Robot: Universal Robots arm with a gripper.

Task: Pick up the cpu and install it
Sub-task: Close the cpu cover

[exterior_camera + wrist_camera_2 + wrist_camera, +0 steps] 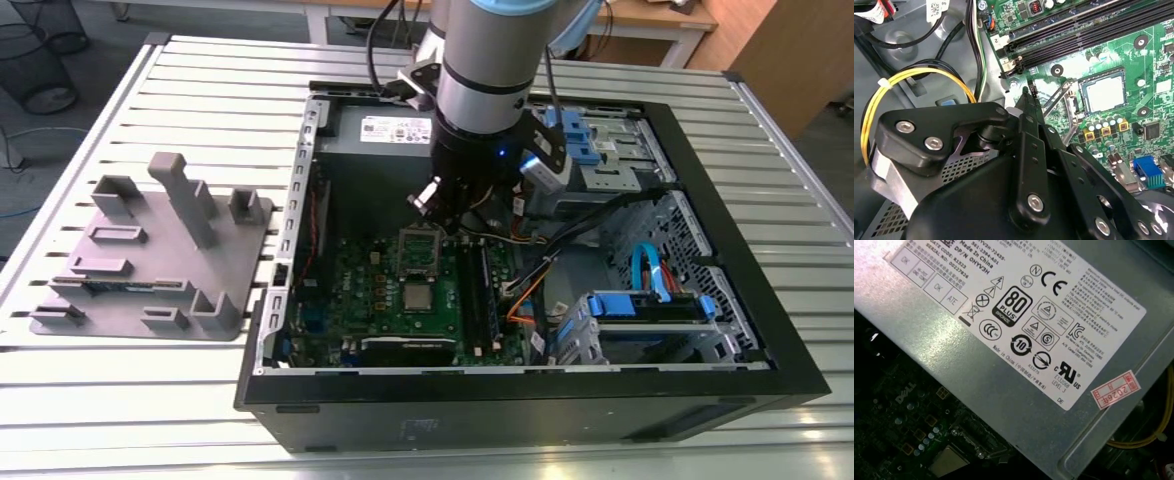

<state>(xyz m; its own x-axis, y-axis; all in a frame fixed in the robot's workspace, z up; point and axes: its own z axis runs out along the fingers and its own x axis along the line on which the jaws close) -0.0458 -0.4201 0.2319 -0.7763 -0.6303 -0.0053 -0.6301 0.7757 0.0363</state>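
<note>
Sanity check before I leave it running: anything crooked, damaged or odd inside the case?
Nothing stands out. The cpu lies square in its socket on the green board, the metal load frame hinged open beside it. The gripper hangs above the board, apart from the cpu.

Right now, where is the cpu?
In the exterior view, the cpu sits on the green circuit board inside the open computer case, beside the opened metal socket frame.
</note>
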